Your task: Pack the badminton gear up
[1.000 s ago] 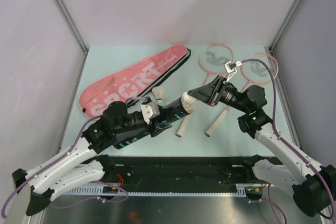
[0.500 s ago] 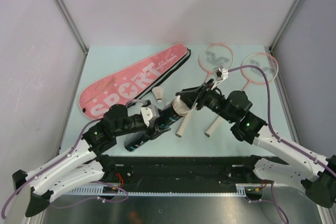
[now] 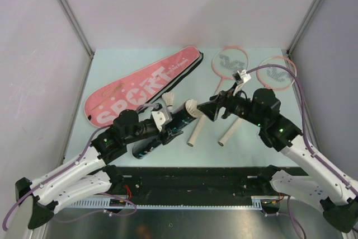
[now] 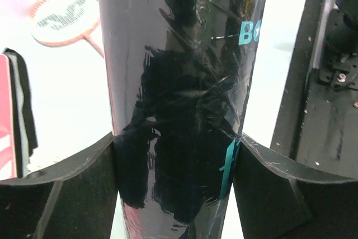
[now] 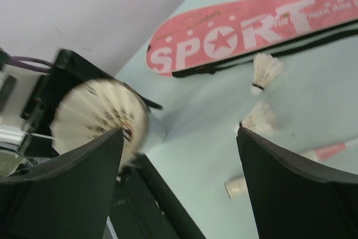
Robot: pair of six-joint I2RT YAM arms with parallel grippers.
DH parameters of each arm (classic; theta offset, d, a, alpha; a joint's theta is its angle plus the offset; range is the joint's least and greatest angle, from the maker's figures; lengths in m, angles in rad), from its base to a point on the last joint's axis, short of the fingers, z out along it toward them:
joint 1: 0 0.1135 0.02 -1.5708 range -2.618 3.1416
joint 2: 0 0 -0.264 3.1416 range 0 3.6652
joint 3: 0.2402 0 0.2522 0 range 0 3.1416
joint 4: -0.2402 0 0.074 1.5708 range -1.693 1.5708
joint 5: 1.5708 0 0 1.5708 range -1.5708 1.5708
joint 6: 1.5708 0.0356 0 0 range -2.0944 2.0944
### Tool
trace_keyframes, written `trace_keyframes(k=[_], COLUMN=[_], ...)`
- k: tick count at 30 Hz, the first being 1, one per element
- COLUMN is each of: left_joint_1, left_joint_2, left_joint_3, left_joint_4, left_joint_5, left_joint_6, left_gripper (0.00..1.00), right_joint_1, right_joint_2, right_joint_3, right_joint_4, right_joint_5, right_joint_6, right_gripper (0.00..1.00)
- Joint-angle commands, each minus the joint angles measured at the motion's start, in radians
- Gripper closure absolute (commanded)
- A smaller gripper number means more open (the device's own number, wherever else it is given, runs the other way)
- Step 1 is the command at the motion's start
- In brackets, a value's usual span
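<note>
L gripper point(image 4: 176, 149) is clamping the black tube point(image 4: 179, 54) centre-left of the top view, w/ a shuttlecock point(image 3: 192, 107) sitting at its open end. R gripper point(image 5: 179, 132) is hanging just right of it, fingers apart, gripping nothing. The pink bag point(image 3: 140, 85) is lying upper left, rackets point(image 3: 229, 62) upper right.

The pale green table point(image 3: 112, 65) carries a pink bag point(image 3: 142, 87) lettered "SPORT", lying flat on its left half. To the right lie the left racket point(image 3: 230, 61) and the right racket point(image 3: 276, 73), side by side. Two white shuttlecocks point(image 5: 265, 71) lie between bag and handles.
</note>
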Motion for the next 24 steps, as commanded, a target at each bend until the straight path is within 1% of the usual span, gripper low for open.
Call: trace_keyframes(k=[1,5,8,11,13,14,15,16,18,19,20,22,23,24], left_joint_1=[0.006,0.007,0.006,0.006,0.006,0.006,0.006,0.006,0.006,0.006,0.006,0.006,0.006,0.006], left_joint_2=[-0.016,-0.013,-0.009,-0.003,0.01,0.013,0.016,0.022,0.022,0.017,0.011,0.007,0.011,0.016], left_joint_3=[0.029,0.029,0.032,0.037,0.052,0.072,0.083,0.091,0.098,0.098,0.094,0.086,0.083,0.082], left_joint_4=[0.13,0.127,0.126,0.12,0.104,0.104,0.068,0.06,0.046,0.046,0.046,0.046,0.046,0.046], left_joint_5=[-0.042,-0.028,-0.004,-0.005,-0.001,0.004,0.006,0.007,-0.025,-0.046,-0.104,-0.163,-0.193,-0.239], left_joint_6=[0.018,0.02,0.026,0.025,0.028,0.032,0.035,0.038,0.043,0.043,0.035,0.028,0.019,0.017], left_gripper=[0.83,0.83,0.83,0.83,0.82,0.82,0.82,0.83,0.83,0.83,0.84,0.84,0.85,0.86], right_joint_1=[-0.12,-0.129,-0.108,-0.048,0.012,0.026,0.032,0.018,-0.037,-0.078,-0.16,-0.222,-0.268,-0.282], right_joint_2=[-0.035,-0.01,0.039,0.106,0.161,0.197,0.203,0.197,0.113,0.078,-0.005,-0.079,-0.1,-0.113], right_joint_3=[0.051,0.063,0.07,0.085,0.108,0.115,0.125,0.132,0.14,0.137,0.134,0.084,0.067,0.053], right_joint_4=[-0.182,-0.215,-0.178,-0.134,-0.144,-0.153,-0.153,-0.163,-0.189,-0.193,-0.187,-0.141,-0.086,-0.072], right_joint_5=[-0.294,-0.341,-0.343,-0.294,-0.265,-0.254,-0.251,-0.225,-0.174,-0.157,-0.133,-0.079,-0.07,-0.059], right_joint_6=[-0.052,-0.068,-0.048,-0.019,-0.025,-0.032,-0.048,-0.058,-0.069,-0.063,-0.053,-0.022,-0.004,0.021], right_gripper=[0.12,0.1,0.1,0.09,0.09,0.1,0.1,0.1,0.09,0.08,0.06,0.0,0.0,0.0])
